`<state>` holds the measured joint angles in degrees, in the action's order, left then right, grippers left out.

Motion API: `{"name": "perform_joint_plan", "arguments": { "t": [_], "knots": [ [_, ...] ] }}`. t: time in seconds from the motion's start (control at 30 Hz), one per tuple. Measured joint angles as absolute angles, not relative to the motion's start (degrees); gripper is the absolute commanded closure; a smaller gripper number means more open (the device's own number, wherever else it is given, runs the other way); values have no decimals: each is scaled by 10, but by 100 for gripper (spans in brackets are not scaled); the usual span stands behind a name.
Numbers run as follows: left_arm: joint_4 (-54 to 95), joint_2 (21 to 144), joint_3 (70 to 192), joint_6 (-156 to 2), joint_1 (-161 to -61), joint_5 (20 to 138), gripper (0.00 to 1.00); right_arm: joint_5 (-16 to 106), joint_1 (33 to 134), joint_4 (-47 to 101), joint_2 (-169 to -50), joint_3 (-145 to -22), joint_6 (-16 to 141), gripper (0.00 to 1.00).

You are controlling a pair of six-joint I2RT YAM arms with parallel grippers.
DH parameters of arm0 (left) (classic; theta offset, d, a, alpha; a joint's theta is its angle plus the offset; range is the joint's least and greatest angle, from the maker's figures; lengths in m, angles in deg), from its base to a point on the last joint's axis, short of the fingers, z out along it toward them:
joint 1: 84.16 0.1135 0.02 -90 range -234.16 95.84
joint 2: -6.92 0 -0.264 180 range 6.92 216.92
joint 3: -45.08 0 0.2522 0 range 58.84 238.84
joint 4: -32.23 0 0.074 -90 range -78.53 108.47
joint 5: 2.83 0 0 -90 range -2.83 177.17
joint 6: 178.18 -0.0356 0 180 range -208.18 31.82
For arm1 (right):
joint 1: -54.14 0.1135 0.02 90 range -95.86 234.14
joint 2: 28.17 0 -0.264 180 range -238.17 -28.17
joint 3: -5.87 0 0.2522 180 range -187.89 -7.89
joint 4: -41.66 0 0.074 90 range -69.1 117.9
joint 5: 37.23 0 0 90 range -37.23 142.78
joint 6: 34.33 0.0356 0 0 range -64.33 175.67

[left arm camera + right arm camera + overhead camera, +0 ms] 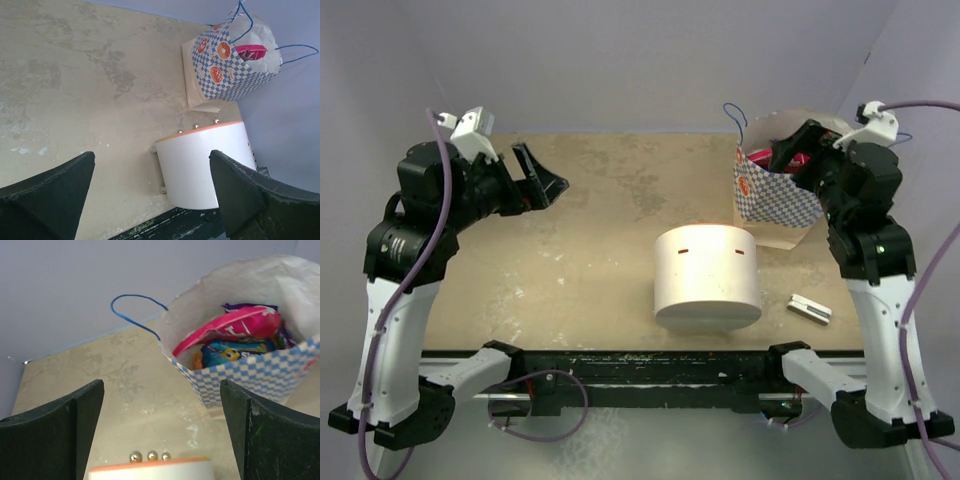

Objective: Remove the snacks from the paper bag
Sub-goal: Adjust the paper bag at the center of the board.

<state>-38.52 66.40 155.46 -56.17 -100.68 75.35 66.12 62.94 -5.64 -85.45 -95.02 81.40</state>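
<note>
The paper bag, blue-and-white checkered outside with orange logos and plain white inside, stands open-mouthed just beyond the white cylinder, off to its right. Its thin blue cord handles stick up. The snacks lie inside: a shiny pink packet on top, a blue one under it, and purple behind.

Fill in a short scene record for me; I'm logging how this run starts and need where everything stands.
bag: paper bag standing at the far right of the table, mouth open
contents: snacks inside the bag, pink packet above blue packet
left arm: left gripper open, empty, on the far left, away from the bag
right arm: right gripper open, empty, facing the bag's mouth, not touching
other items: white cylinder mid-table; grey bar to its right
</note>
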Motion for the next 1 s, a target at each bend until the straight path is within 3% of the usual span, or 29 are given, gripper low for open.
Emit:
{"name": "perform_joint_plan", "arguments": {
  "t": [0.33,0.6,0.77,1.0],
  "knots": [
    [-349,801,1595,-574,-1007,750,1,576,630,106,-1017,-921,810,1],
    [-348,900,1672,-594,-999,759,1,499,630,153,-1121,-940,749,17],
    [-333,943,1704,-599,-993,760,1,480,630,168,-1183,-987,701,39],
    [-313,972,1699,-584,-991,748,1,457,630,158,-1243,-1052,656,96]
  ]
}}
